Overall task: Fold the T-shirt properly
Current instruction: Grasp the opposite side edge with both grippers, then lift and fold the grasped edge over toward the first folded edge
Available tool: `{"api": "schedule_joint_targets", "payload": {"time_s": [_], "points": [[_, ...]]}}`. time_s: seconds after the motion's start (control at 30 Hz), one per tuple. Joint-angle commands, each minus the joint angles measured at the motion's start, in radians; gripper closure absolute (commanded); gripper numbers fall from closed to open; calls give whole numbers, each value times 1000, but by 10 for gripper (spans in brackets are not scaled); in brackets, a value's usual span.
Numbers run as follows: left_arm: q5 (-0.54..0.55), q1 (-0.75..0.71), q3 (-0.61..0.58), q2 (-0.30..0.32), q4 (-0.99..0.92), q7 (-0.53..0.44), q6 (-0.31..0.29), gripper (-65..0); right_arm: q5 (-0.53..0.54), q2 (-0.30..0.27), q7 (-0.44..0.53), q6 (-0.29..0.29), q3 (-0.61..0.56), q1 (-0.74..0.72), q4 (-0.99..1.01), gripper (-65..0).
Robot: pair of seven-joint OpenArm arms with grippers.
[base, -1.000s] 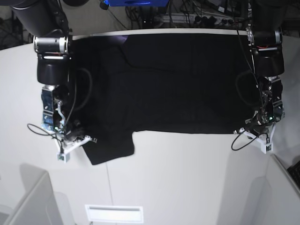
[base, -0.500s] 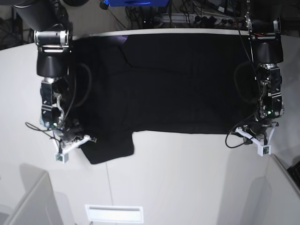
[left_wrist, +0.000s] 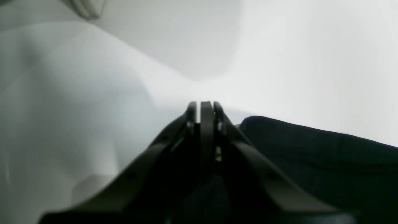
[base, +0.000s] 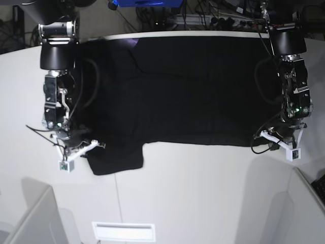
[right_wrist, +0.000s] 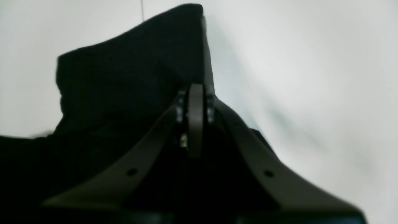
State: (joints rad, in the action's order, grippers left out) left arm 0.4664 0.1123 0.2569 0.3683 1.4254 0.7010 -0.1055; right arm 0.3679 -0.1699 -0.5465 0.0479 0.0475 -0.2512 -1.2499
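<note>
So, T-shirt [base: 193, 91]: black, spread out across the far half of the white tabletop [base: 203, 193], one sleeve poking out toward the near edge.
Right fingers [right_wrist: 195, 93]: pressed together right at that sleeve's edge; can't tell if there's cloth pinched between them.
Left fingers [left_wrist: 205, 107]: closed up tight, on the shirt's corner, cloth lifted off the tabletop at the tips.

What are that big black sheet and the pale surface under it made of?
The T-shirt looks like soft matte knit cloth: it creases and drapes limply over the far edge. The table looks like a smooth, hard white board, perhaps laminate, with a faint sheen and a thin seam line.
</note>
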Motion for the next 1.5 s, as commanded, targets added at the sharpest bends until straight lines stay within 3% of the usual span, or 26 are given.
{"api": "schedule_joint_targets", "payload": {"time_s": [0.0,0.33,0.5,0.7,0.9,1.07,1.37,1.47], "points": [[4,14,8,16,38,-16,-4,0,7,-9,22,0,2,-15,-34,0],[4,-79,8,16,171,-13,-4,0,6,-10,21,0,21,71,-167,0],[4,-141,9,21,229,-13,-4,0,4,-9,-42,0,90,91,-207,0],[5,-191,9,19,285,-13,-4,0,4,-10,-60,0,90,152,-290,0],[163,-204,80,25,317,84,-4,0,4,-10,-100,0,93,195,-362,0],[163,-225,109,25,368,138,-4,0,4,-4,-148,0,154,234,-422,0],[171,-313,117,54,457,141,-4,0,7,-3,-214,0,206,326,-566,0],[173,-343,167,54,486,142,-4,0,9,-3,-235,0,219,349,-598,0]]}}
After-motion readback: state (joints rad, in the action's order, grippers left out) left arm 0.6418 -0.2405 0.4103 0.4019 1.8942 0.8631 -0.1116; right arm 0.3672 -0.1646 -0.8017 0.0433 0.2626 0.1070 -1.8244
